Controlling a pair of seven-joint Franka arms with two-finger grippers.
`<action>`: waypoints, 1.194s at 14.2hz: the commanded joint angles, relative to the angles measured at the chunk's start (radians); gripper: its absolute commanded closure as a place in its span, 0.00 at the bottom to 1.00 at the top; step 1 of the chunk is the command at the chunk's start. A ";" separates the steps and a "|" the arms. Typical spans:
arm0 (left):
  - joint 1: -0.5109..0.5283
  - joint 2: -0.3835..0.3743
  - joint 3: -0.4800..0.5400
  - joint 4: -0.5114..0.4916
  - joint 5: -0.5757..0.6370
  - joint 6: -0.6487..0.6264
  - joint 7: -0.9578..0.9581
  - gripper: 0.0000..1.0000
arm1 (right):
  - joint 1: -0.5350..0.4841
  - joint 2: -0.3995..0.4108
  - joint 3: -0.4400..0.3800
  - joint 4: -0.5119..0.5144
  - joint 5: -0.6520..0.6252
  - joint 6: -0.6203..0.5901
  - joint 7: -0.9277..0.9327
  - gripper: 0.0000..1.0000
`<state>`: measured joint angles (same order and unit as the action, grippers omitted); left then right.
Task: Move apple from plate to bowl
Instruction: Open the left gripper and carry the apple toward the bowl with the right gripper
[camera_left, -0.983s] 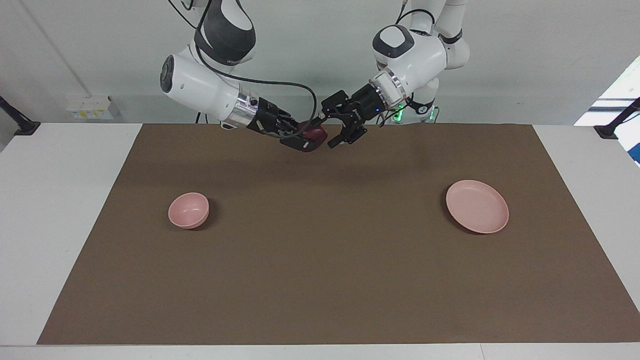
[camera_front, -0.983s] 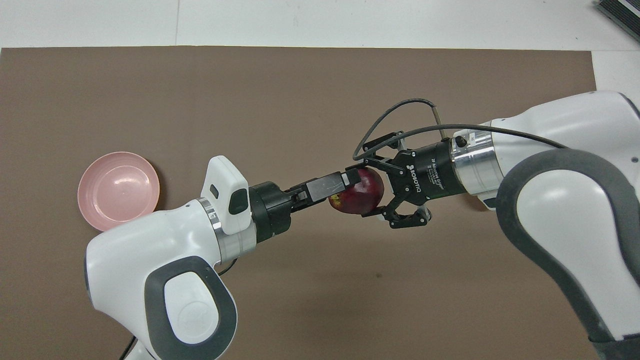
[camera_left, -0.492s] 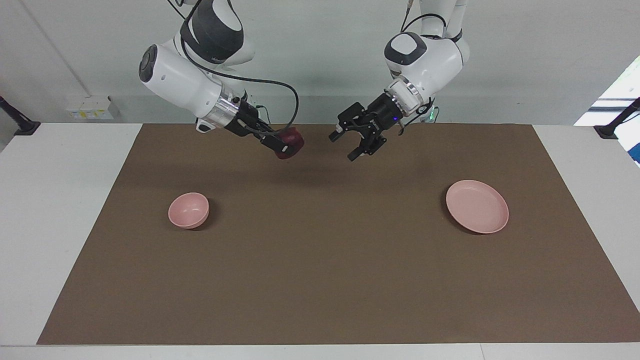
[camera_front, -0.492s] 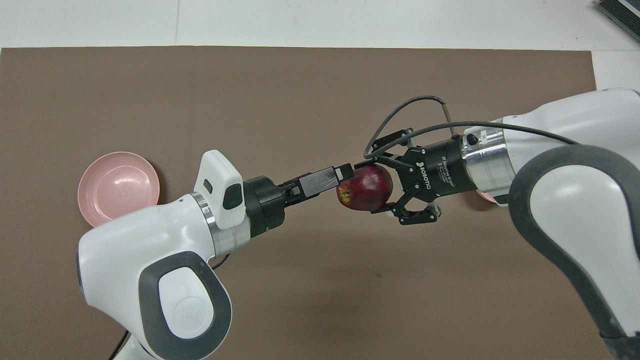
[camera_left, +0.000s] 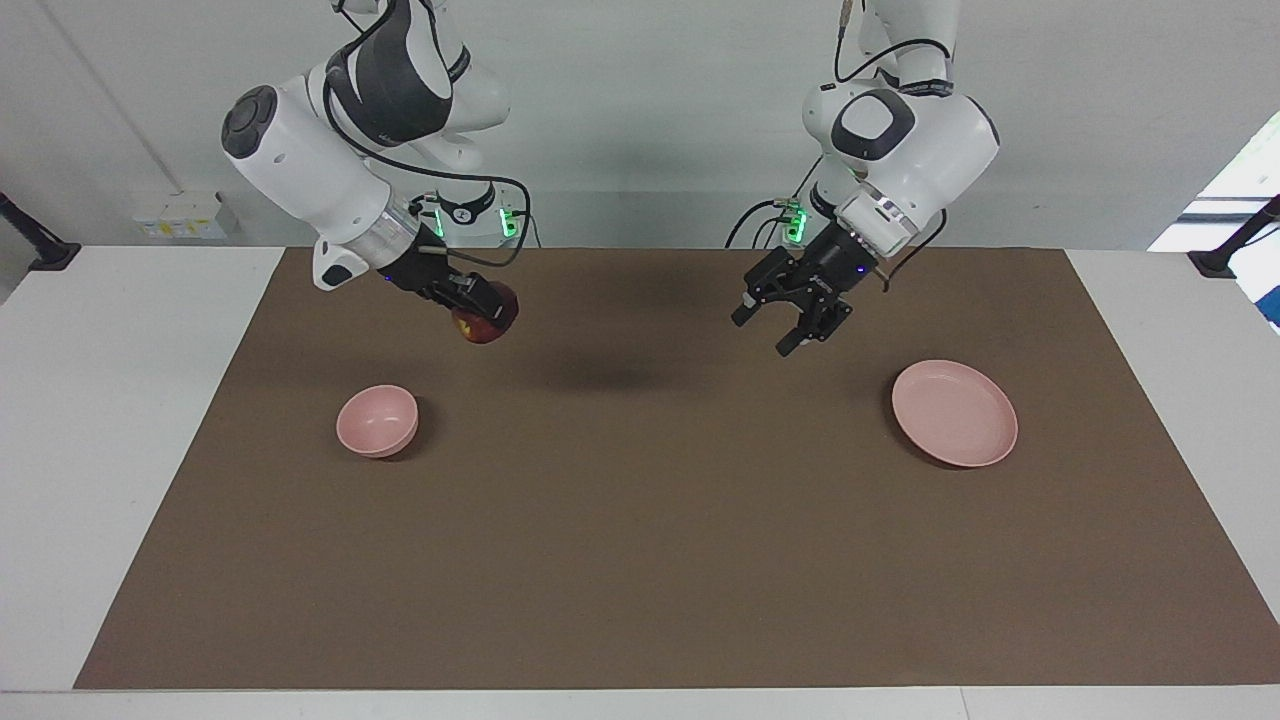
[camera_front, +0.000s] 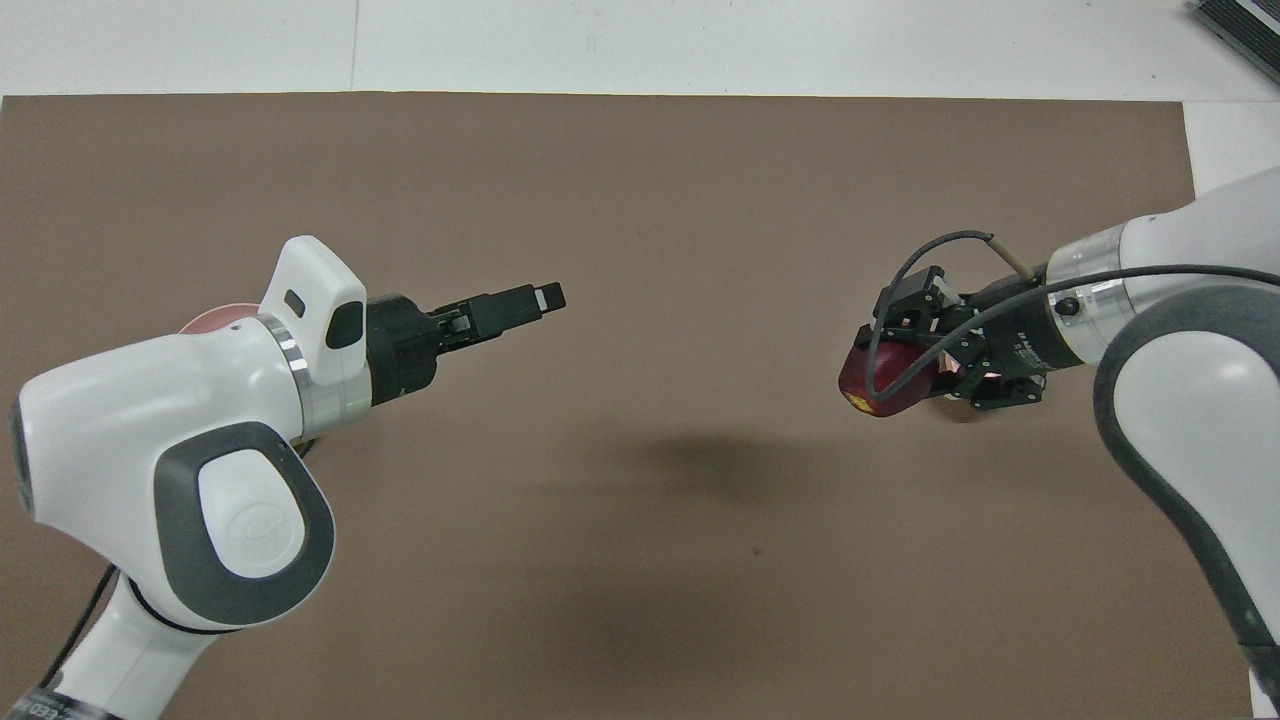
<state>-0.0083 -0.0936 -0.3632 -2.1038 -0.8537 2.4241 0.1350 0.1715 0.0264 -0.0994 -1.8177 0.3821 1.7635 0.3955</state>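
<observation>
Bowl (camera_left: 377, 420) and plate (camera_left: 955, 413) lie well apart.

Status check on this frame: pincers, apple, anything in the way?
Right pincer shut on apple, airborne over mat near bowl. Left pincer open, moving back. Nothing blocking bowl.
</observation>
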 joint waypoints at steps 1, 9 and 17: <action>0.001 0.006 0.055 0.005 0.247 -0.080 -0.070 0.00 | -0.062 0.026 0.007 -0.020 -0.092 0.028 -0.240 1.00; -0.004 0.113 0.196 0.285 0.772 -0.474 -0.086 0.00 | -0.135 0.157 0.006 -0.019 -0.272 0.241 -0.547 1.00; -0.090 0.123 0.329 0.635 0.884 -0.913 -0.078 0.00 | -0.179 0.225 0.006 -0.038 -0.273 0.310 -0.632 1.00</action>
<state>-0.0414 0.0087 -0.0885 -1.5641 0.0047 1.6190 0.0621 0.0085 0.2447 -0.1019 -1.8428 0.1294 2.0494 -0.2105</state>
